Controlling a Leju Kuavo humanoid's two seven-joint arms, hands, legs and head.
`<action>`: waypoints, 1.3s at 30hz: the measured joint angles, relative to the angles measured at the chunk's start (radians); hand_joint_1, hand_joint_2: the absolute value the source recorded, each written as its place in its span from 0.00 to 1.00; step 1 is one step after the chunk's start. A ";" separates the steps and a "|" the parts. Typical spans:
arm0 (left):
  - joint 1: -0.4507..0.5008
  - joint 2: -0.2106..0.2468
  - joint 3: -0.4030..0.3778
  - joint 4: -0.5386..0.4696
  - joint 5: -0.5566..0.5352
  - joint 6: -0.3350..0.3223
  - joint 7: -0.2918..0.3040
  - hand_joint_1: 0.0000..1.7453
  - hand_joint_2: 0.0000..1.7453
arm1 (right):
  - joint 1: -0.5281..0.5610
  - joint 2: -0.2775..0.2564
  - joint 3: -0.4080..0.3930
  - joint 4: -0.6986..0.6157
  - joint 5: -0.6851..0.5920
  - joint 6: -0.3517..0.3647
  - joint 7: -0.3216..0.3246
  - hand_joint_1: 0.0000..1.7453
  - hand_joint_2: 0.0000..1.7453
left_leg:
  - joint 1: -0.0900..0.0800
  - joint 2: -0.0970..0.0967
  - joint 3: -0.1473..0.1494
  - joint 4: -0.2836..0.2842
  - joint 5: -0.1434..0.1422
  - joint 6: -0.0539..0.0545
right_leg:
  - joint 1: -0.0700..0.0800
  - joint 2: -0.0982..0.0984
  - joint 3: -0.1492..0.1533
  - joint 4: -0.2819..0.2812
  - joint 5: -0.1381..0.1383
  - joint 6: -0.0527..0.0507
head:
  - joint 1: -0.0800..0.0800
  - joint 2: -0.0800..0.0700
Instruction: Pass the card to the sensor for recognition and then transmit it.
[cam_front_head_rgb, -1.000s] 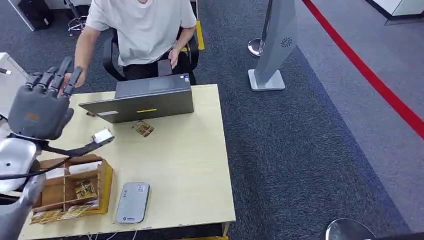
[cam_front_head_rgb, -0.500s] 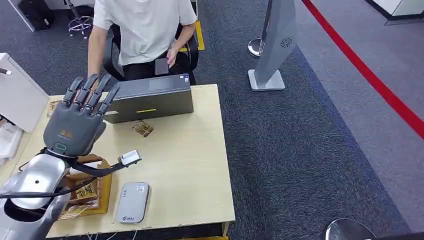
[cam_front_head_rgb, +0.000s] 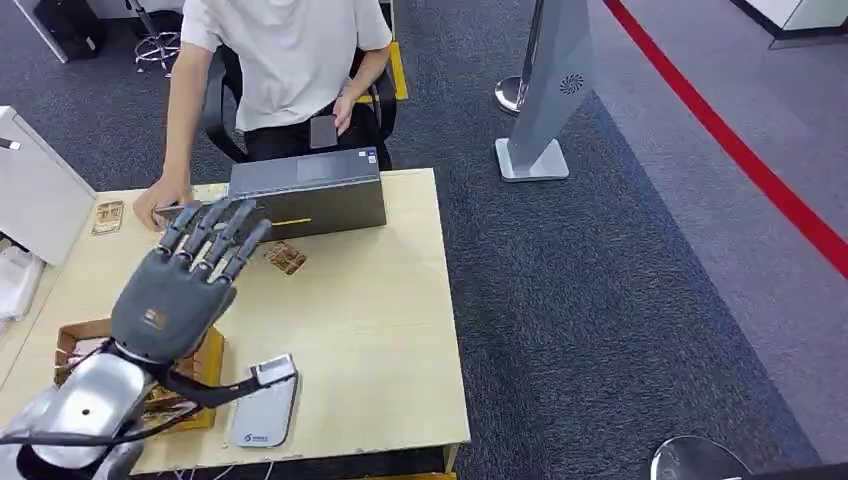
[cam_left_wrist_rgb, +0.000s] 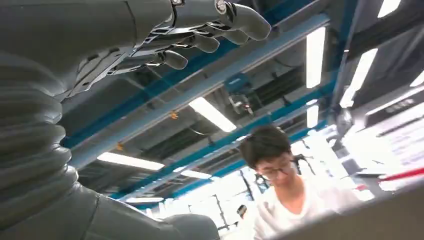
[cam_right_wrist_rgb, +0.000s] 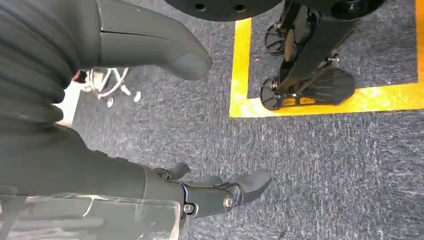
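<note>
At the far left of the desk in the head view, one card is lying near the back corner, within the person's reach rather than yours. Just in front, a wooden tray is sitting at the near edge, its compartments holding more cards, so your supply is staying close to the arm. Your left hand is hovering above that tray with its back to the camera and its fingers spread and pointing away toward the person; the left wrist view shows them apart and gently curved with nothing between them, so you are carrying no card right now. A person's hand is resting on the desk just beyond your fingertips, likely placed to receive or to set down a card. To the right, the grey sensor is lying flat at the near edge beside the tray, positioned so a card needs only a short sweep across it. Another card is lying loose mid-desk, in front of the dark box at the far side, behind which the person is sitting. Your right hand is hanging toward the carpet, fingers loosely curled and holding nothing, kept out of the way. You are probably heading back for another card.
</note>
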 joint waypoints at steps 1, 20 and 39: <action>0.025 0.013 -0.005 -0.018 0.011 0.008 0.001 0.00 1.00 | 0.001 0.001 -0.002 -0.004 -0.008 0.002 0.001 0.00 1.00 | 0.000 0.000 0.000 0.000 0.000 0.000 | 0.000 0.000 0.000 0.000 -0.001 0.001 | -0.001 0.000; 0.507 0.087 0.037 -0.061 0.033 0.125 0.082 0.00 1.00 | 0.016 0.046 -0.033 -0.131 -0.018 0.066 0.001 0.00 1.00 | 0.000 0.000 0.001 -0.001 -0.003 -0.001 | 0.000 0.000 0.002 0.000 -0.002 0.002 | -0.001 0.000; 0.566 0.061 0.123 -0.026 -0.004 0.137 0.209 0.00 1.00 | 0.017 0.067 -0.034 -0.182 0.015 0.084 0.011 0.00 1.00 | 0.000 0.000 0.001 -0.001 -0.003 -0.001 | 0.000 -0.001 0.002 0.000 -0.002 0.002 | 0.000 0.000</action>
